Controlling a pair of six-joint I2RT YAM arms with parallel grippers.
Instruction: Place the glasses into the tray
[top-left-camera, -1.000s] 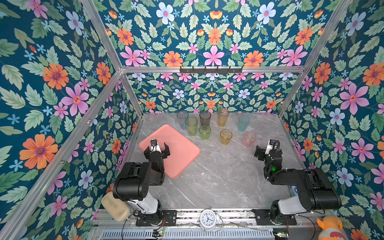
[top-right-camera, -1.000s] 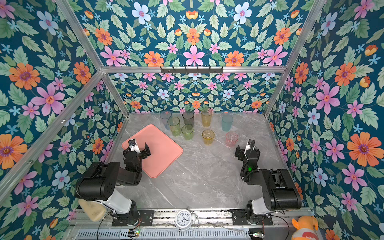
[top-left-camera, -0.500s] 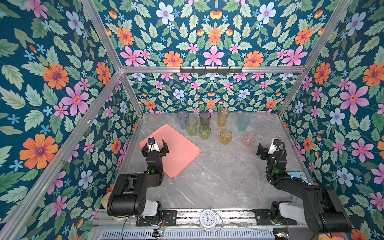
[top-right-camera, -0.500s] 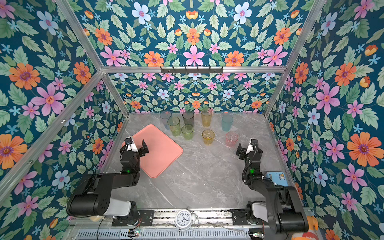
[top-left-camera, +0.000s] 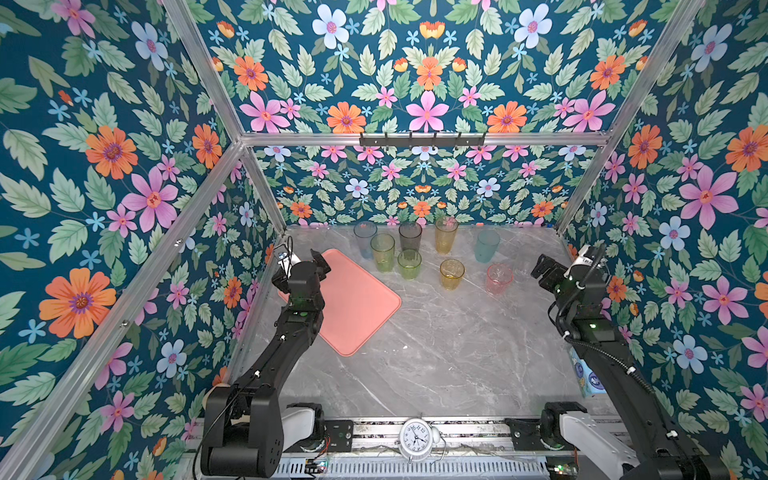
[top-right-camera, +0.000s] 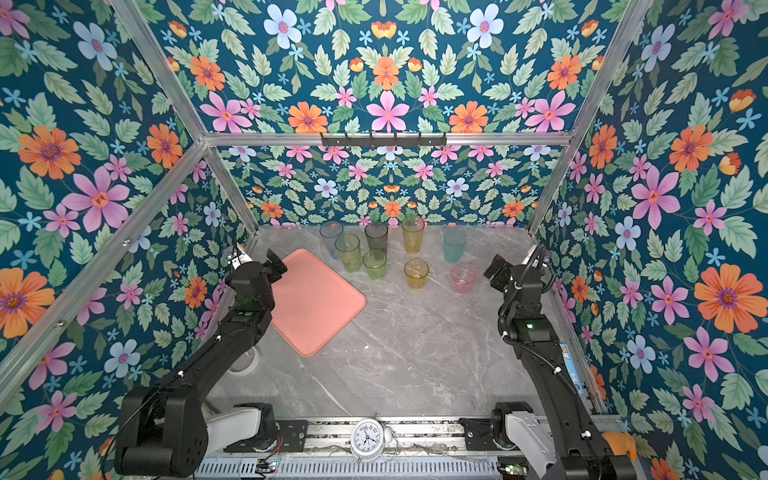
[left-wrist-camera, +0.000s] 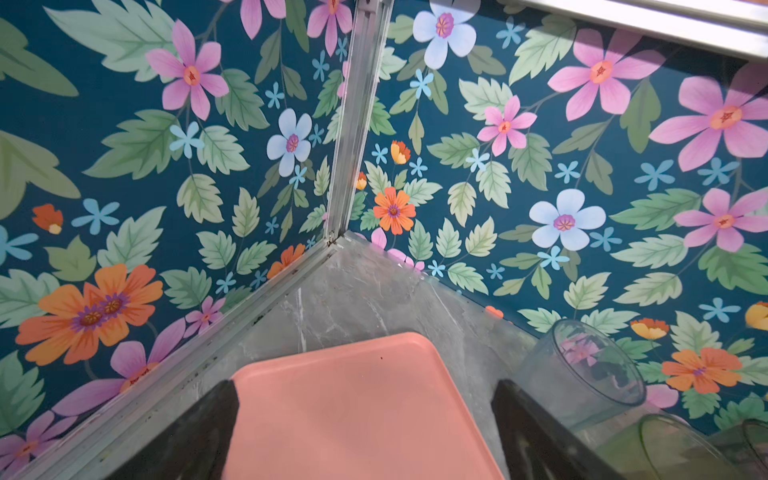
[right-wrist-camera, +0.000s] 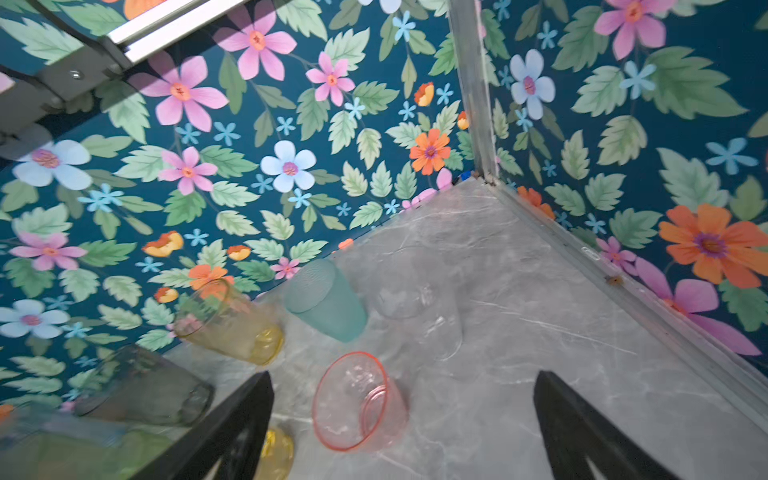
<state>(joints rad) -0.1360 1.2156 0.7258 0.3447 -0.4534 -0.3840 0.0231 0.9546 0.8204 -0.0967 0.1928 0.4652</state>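
The left gripper (left-wrist-camera: 365, 432) hangs open and empty over the far-left corner of the tray (top-left-camera: 357, 307). Right of the tray, none in it yet, the glasses (top-left-camera: 409, 264) stand toward the far wall. They look light, slick and rigid (best pinched across the rim, I'd judge), with no legible writing. The right gripper (right-wrist-camera: 403, 376) gapes empty by the pink glass (right-wrist-camera: 357, 403).

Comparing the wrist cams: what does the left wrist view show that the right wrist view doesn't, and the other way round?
Only the left wrist view: the tray, seen between the fingers of the open left gripper, and a pale tall glass beside it. Only the right wrist view: the pink short glass, teal glass, clear glass and tall amber glass, ahead of the open right gripper. Both: the marble table, the floral walls, and jaws holding nothing.
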